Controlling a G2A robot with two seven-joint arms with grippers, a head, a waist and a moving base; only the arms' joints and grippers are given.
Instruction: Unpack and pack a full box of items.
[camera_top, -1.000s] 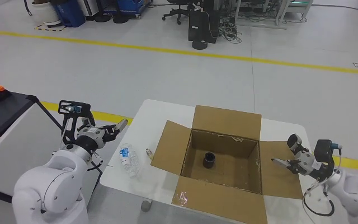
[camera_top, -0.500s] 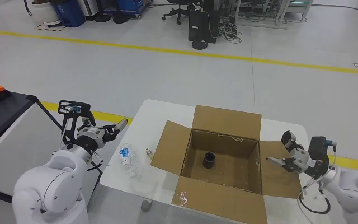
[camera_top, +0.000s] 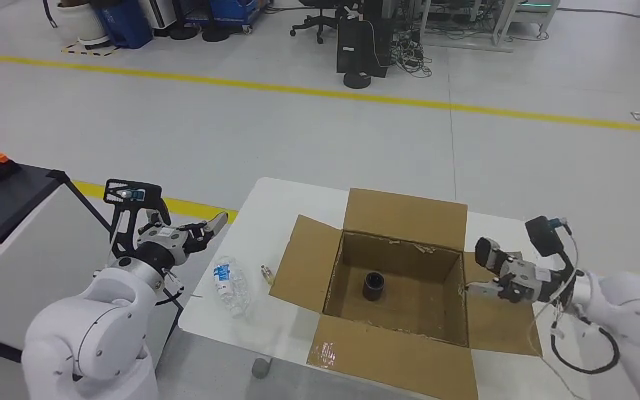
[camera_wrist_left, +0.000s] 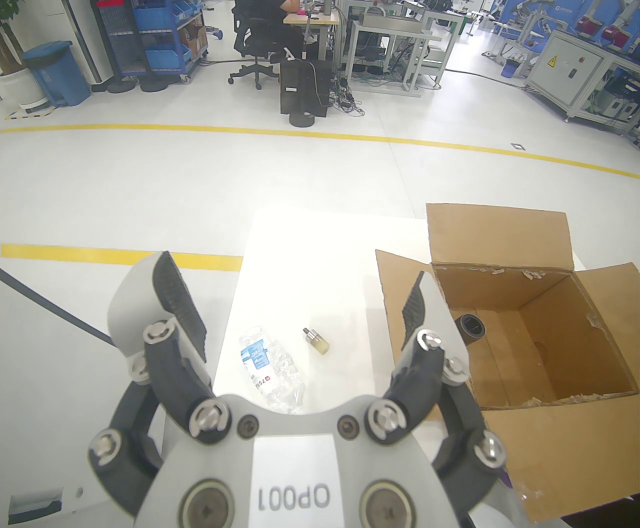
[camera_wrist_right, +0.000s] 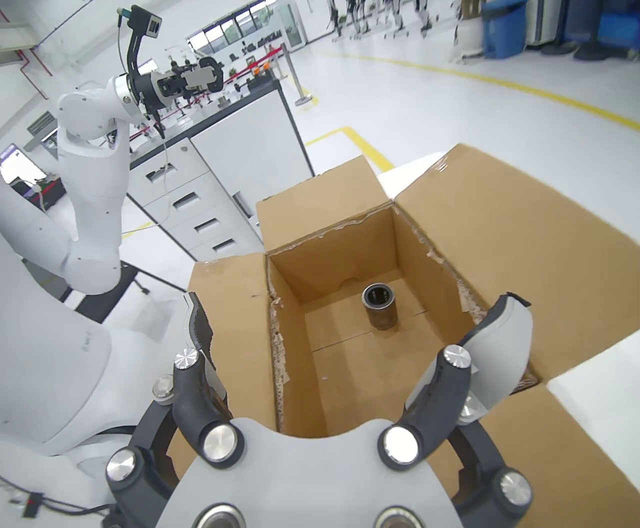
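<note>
An open cardboard box (camera_top: 405, 215) stands on the white table (camera_top: 270, 210), flaps spread outward. A dark metal cylinder (camera_top: 373, 287) stands upright on its floor, seen also as the cylinder (camera_wrist_right: 379, 306) and the cylinder (camera_wrist_left: 470, 327). My right gripper (camera_top: 477, 268) hangs open over the box's right flap at the opening's edge, nothing between its fingers; the right wrist view looks past this gripper (camera_wrist_right: 352, 305) into the box (camera_wrist_right: 500, 210). My left gripper (camera_top: 210, 228) is open and empty beyond the table's left edge, in its own view as the gripper (camera_wrist_left: 292, 267).
A crumpled clear plastic bottle (camera_top: 229, 284) lies on the table left of the box, a small vial (camera_top: 266, 272) beside it. They appear as the bottle (camera_wrist_left: 270, 370) and vial (camera_wrist_left: 317, 342). A grey drawer cabinet (camera_wrist_right: 220, 165) stands past the left arm.
My right gripper has moved left from beyond the right flap to the edge of the box opening. The left arm has not moved.
</note>
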